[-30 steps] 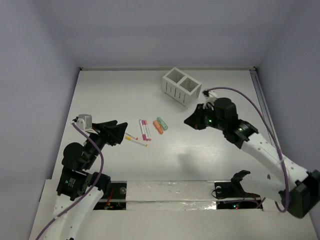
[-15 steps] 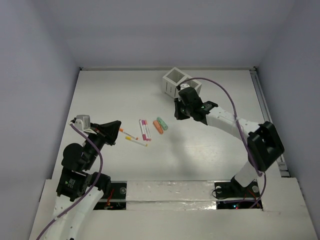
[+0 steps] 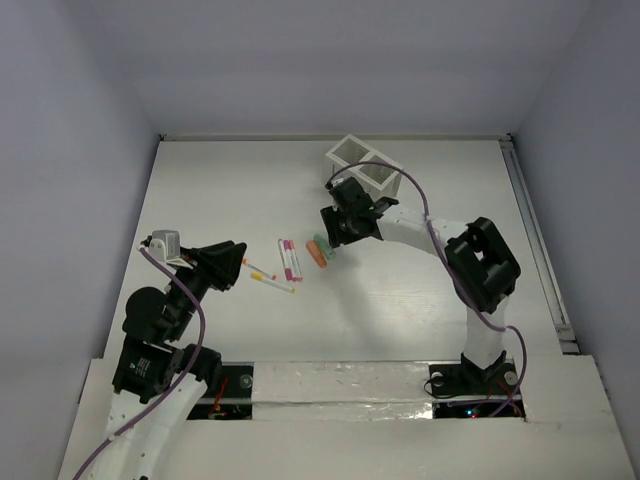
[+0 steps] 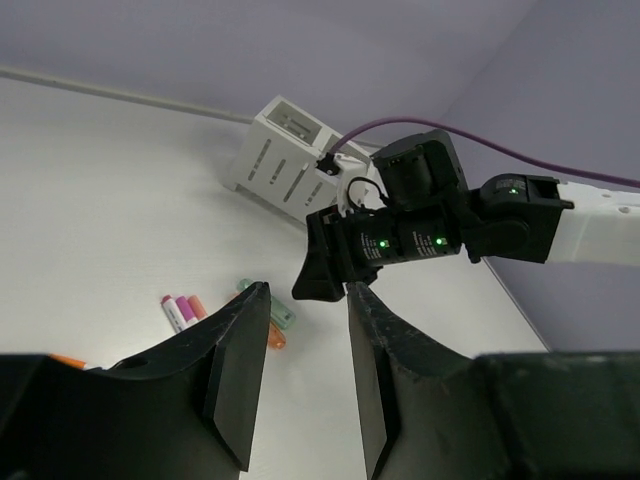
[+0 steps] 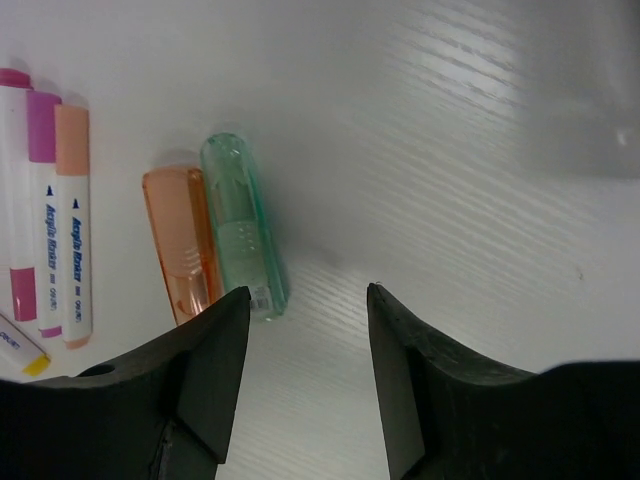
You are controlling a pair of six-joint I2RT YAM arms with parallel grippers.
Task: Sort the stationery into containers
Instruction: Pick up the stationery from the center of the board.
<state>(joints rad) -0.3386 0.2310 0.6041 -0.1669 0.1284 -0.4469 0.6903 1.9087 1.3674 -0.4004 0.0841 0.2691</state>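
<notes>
The stationery lies mid-table: white pens with magenta ends point(image 3: 289, 258), thin pens with yellow and orange tips point(image 3: 270, 280), an orange stick point(image 3: 317, 254) and a mint-green stick point(image 5: 243, 240). The white slatted container point(image 3: 362, 165) stands at the back, both compartments showing from above. My right gripper point(image 3: 335, 232) hovers open just over the two sticks. In its wrist view, the right gripper point(image 5: 306, 290) has bare table between its jaws, with the mint stick by the left fingertip and the orange stick point(image 5: 182, 245) beyond it. My left gripper point(image 3: 238, 265) is open, empty and left of the pens.
The right arm reaches leftward in front of the container, its elbow point(image 3: 485, 255) over the right half of the table. A purple cable point(image 3: 420, 195) loops above that arm. Walls close in the table's back and both sides.
The right arm swung left from beside the container to just above the two sticks, and its jaws opened. The left jaws narrowed, then parted again; that arm barely moved.
</notes>
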